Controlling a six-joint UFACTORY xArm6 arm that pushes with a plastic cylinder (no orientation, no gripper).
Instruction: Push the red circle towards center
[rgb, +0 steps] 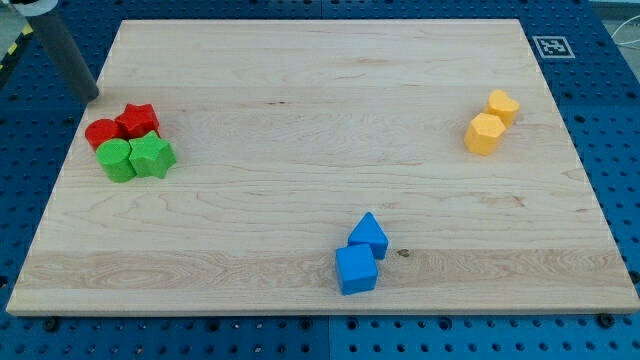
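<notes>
Red circle (101, 132) near the left edge of the table (320, 120), a little above the middle of that edge, far from the centre. Touching the red star (137, 121) on the view's right, and touching the green circle (117, 160) just below. Green star (152, 156) beside the green circle, directly under the red star; all four pressed together in one tight cluster. Rod coming down from the top left corner of the view, dark and tilted, with my tip (94, 97) close to the left edge of the table, just above the red circle and slightly to the view's left of the red star, apparently not touching either block, though hard to tell for certain. No fingers on this rod, so nothing open, closed or gripping. Near the right edge, in the upper half, two yellow blocks touching: one yellow block (503, 106) higher and closer to the edge, the other yellow block (484, 133) lower and to the view's left, shapes looking like rounded polygons but not clear. Near the bottom edge, slightly right of the middle, a blue cube (356, 269) touching a second blue block (369, 235) with a pointed top, just above it. Centre of the table bare wood.
</notes>
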